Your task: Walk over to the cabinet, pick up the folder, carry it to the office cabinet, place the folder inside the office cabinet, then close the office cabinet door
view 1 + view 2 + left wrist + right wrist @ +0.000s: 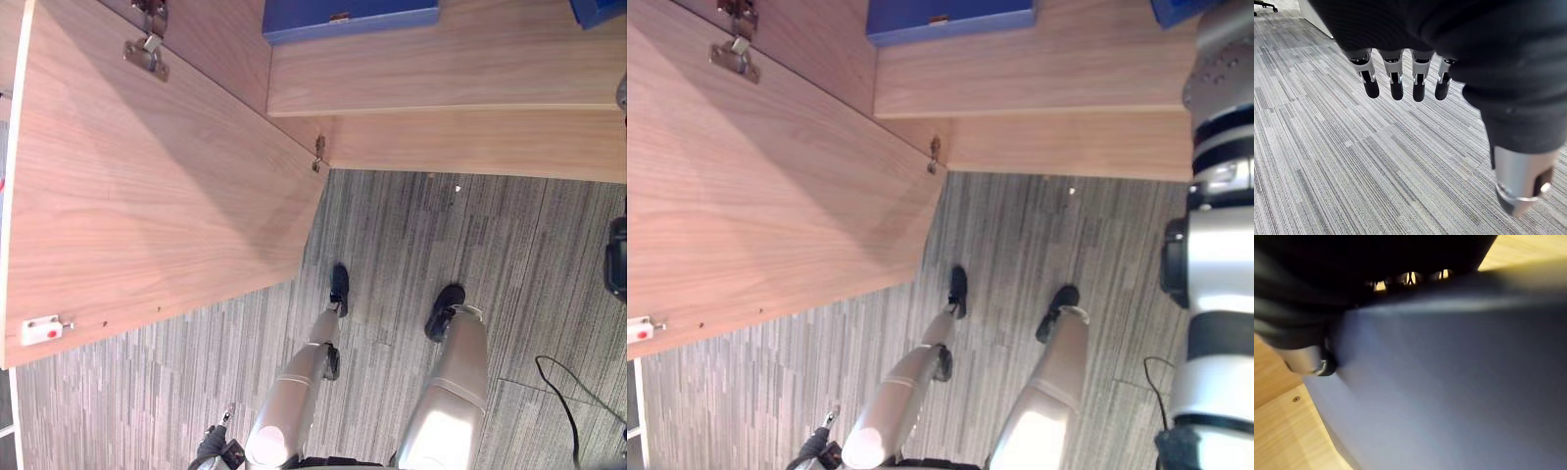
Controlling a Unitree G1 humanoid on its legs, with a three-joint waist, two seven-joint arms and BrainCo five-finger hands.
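Right hand clasps folder | cabinet door open | blue box shelved

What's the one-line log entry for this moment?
right hand: against blue folder, grip unclear | left hand: open, over carpet | cabinet door: open | blue flat case: on shelf

Left robot hand loose, straight-fingered.

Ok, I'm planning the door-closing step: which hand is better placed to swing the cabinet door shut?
Left, probably. The left hand hangs free over the carpet, fingers straight, on the side where the open door stands. The right hand is up against the blue folder.
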